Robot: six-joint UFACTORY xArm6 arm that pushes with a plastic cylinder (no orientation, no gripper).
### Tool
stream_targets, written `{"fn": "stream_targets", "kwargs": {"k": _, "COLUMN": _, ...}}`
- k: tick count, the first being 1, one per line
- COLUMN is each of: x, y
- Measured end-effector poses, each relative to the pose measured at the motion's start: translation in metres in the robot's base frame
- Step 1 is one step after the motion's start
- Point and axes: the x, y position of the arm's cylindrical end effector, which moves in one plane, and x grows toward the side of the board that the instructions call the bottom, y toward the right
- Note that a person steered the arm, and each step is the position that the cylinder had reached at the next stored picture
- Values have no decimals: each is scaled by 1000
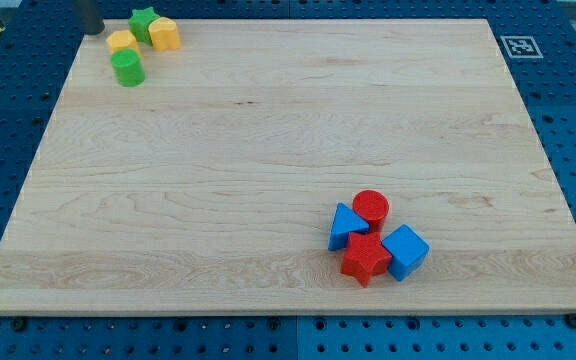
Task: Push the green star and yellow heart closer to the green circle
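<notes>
The green star lies at the board's top left corner. A yellow block, probably a hexagon, sits just to its lower left and touches it. The green circle, a short cylinder, stands right below that yellow block, close to or touching it. A second yellow block, the heart, touches the star's right side. My tip is at the board's top edge, left of this cluster and a small gap away from the yellow hexagon.
A second cluster lies at the lower right: a red circle, a blue triangle, a red star and a blue square block. A black-and-white marker sits at the wooden board's top right corner.
</notes>
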Motion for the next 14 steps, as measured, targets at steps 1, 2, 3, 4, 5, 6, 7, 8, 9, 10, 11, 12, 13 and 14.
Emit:
{"fn": "stream_targets", "kwargs": {"k": 1, "x": -10, "y": 0}}
{"fn": "stream_targets", "kwargs": {"k": 2, "x": -19, "y": 1}}
{"fn": "stream_targets", "kwargs": {"k": 3, "x": -19, "y": 4}}
{"fn": "stream_targets", "kwargs": {"k": 4, "x": -19, "y": 21}}
{"fn": "stream_targets", "kwargs": {"k": 5, "x": -19, "y": 61}}
{"fn": "stream_targets", "kwargs": {"k": 6, "x": -18, "y": 89}}
{"fn": "stream_targets", "kwargs": {"k": 7, "x": -18, "y": 90}}
{"fn": "stream_targets", "kwargs": {"k": 8, "x": -18, "y": 117}}
{"fn": "stream_targets", "kwargs": {"k": 9, "x": -18, "y": 138}}
{"fn": "stream_targets", "kwargs": {"k": 10, "x": -18, "y": 144}}
{"fn": "stream_targets", "kwargs": {"k": 11, "x": -18, "y": 164}}
{"fn": "stream_targets", "kwargs": {"k": 12, "x": -14, "y": 174}}
{"fn": "stream_targets", "kwargs": {"k": 13, "x": 10, "y": 173}}
{"fn": "stream_targets", "kwargs": {"k": 14, "x": 43, "y": 157}}
